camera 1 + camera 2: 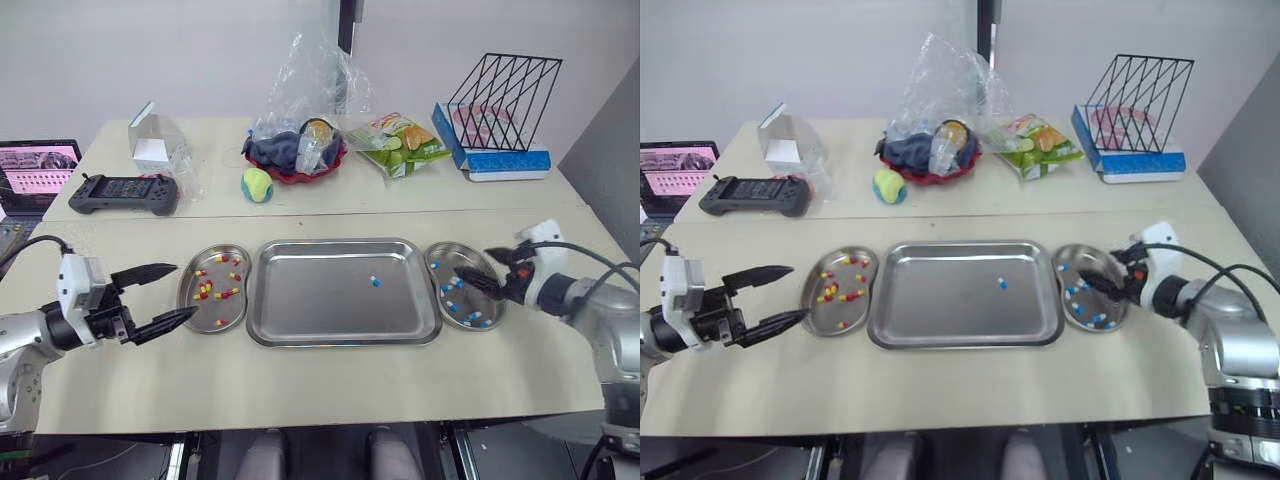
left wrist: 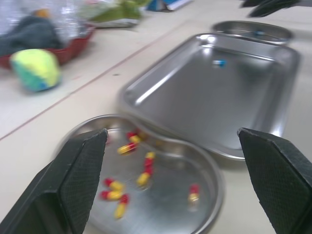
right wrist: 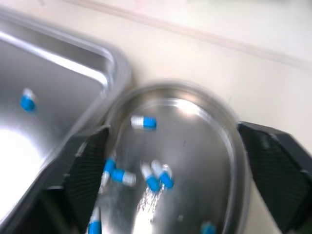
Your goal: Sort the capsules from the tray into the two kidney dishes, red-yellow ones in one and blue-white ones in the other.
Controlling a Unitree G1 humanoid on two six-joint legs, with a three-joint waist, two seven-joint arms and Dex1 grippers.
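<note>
Capsule (image 1: 375, 281) in tray (image 1: 310, 300), right tool (image 1: 472, 265) apart, over dish (image 1: 440, 249)

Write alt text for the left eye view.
One blue-white capsule lies in a tray between two kidney dishes: the left dish holds red-yellow capsules, the right dish blue-white ones. The open left pincer is at the left dish's edge; the open right pincer is over the right dish.

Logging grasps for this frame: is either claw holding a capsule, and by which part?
Nothing is held. The left claw is open beside the red-yellow dish; the right claw is open over the blue-white dish. Both are empty.
</note>
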